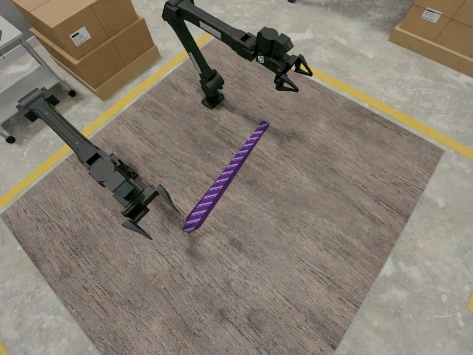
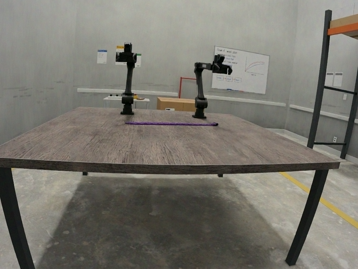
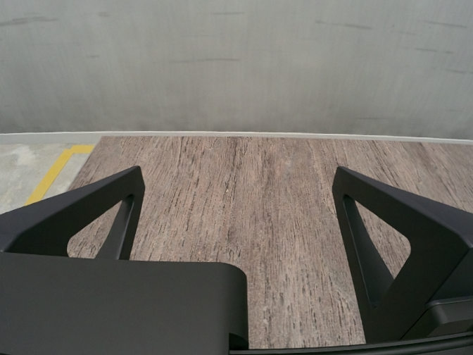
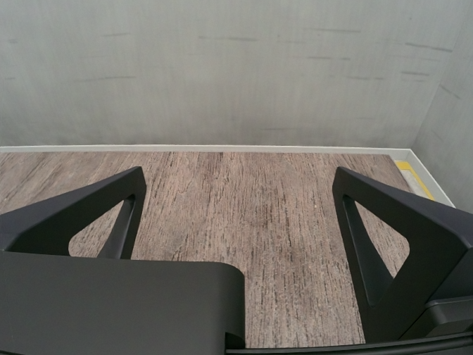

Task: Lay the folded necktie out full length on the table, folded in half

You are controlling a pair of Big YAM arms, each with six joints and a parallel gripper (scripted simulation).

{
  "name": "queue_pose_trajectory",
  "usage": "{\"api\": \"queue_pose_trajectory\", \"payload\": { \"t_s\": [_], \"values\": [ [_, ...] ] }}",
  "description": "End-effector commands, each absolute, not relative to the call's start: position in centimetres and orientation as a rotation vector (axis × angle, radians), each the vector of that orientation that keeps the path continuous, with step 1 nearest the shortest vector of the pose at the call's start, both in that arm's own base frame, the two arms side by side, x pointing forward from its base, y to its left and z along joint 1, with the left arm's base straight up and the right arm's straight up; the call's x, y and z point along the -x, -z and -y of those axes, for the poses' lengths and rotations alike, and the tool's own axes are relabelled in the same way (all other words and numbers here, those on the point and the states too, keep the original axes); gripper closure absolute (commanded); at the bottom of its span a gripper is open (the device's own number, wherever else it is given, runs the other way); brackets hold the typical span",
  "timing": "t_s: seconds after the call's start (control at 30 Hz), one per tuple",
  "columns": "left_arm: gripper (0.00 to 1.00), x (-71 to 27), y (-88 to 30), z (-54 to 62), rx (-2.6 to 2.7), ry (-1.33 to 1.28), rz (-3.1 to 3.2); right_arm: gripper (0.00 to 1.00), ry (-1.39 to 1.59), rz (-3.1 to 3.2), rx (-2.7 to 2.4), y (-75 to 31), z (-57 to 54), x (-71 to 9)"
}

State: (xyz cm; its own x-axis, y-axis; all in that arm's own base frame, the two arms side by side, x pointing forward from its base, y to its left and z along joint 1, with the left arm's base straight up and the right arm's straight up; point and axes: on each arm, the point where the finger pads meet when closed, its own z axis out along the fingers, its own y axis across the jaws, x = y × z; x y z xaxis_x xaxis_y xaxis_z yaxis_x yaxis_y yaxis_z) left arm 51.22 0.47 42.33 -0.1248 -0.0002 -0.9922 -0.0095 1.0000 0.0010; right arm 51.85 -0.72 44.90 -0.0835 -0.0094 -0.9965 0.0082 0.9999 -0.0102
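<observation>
The purple tie (image 1: 228,171) (image 2: 173,123) lies long on the table (image 1: 267,267) (image 2: 173,147). The left fingers (image 1: 293,89) (image 2: 229,69) and right fingers (image 1: 165,195) (image 2: 133,57) are wide open, holding nothing.

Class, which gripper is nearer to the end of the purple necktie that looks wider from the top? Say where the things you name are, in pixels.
Right. The right gripper (image 1: 164,225) (image 2: 126,57) (image 4: 238,177) is raised near that wide end (image 1: 194,220) (image 2: 128,123); the left gripper (image 1: 304,83) (image 2: 223,69) (image 3: 238,177) is raised beyond the narrower end (image 1: 263,124) (image 2: 214,124).
</observation>
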Motion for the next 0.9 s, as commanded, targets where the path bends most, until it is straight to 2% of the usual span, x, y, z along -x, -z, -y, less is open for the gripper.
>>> {"api": "queue_pose_trajectory", "payload": {
  "t_s": [0.0,0.87],
  "values": [
    [0.00,-52.1,-47.9,0.0,0.000,-0.002,-1.596,0.00,-0.001,-1.591,0.000,-48.1,0.0,-52.1],
    [0.06,-49.2,-40.4,0.7,-0.326,-0.001,-1.799,0.00,-0.001,-1.591,0.000,-48.1,0.0,-52.1]
  ]
}}
